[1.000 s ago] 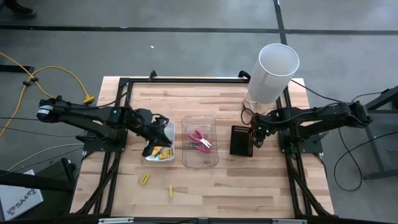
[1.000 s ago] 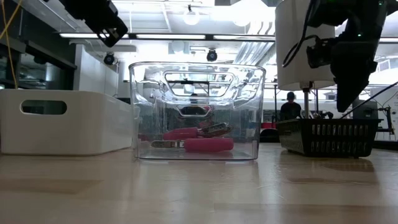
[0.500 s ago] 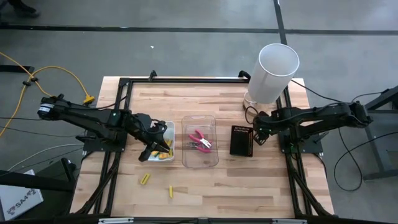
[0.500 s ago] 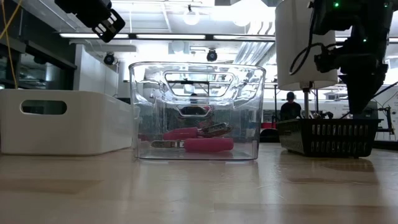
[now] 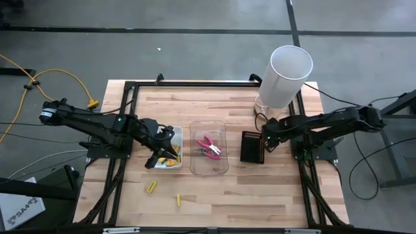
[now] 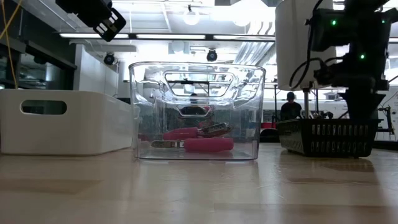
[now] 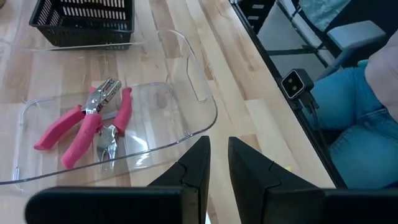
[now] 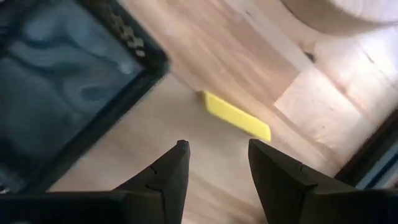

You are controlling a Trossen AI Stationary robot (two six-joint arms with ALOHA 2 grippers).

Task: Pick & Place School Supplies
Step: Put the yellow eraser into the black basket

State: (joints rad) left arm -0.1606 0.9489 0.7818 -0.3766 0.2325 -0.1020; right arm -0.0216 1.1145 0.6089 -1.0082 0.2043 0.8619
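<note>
Sorting school supplies into trays, both arms over the table.
My left gripper (image 7: 214, 163) hangs over the white tray (image 5: 175, 132), fingers nearly closed, empty; pink pliers (image 7: 87, 124) lie in the clear tray (image 5: 208, 170); my right gripper (image 8: 216, 167), open and empty, hovers by a yellow stick (image 8: 236, 116) beside the black basket (image 5: 252, 147).

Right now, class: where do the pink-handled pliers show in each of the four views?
High view: pink-handled pliers lie mid-table inside the clear tray.
Low view: pliers on the tray's floor, picture centre.
Left wrist view: pliers at left, in the tray.
Right wrist view: not in it.
Shared landmark: the black basket, beside the tray.
</note>
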